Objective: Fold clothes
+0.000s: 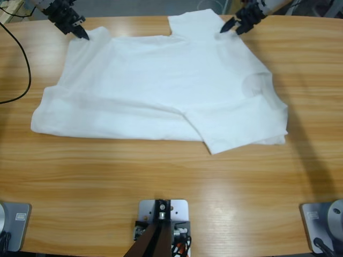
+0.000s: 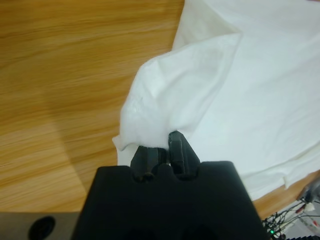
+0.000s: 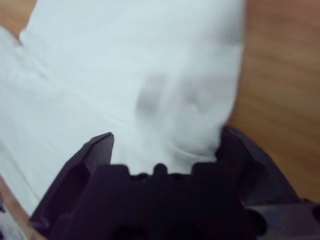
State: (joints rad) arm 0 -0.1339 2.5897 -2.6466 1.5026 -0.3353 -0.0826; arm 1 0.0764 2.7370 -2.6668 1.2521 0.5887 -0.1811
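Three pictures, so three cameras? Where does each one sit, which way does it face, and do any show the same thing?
High view: fixed above the table, looking down at the white T-shirt; both arms' grippers show at its far edge.
Left wrist view: on the left arm, looking along the left gripper, shut on a shirt edge.
Right wrist view: on the right arm, looking along the right gripper, jaws open over the cloth.
Shared: the shirt appears in all three; the high view shows both grippers too.

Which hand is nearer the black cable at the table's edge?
Left. The left hand pinches the T-shirt corner on the cable's side. The right hand is at the opposite far corner, the whole shirt between it and the cable.
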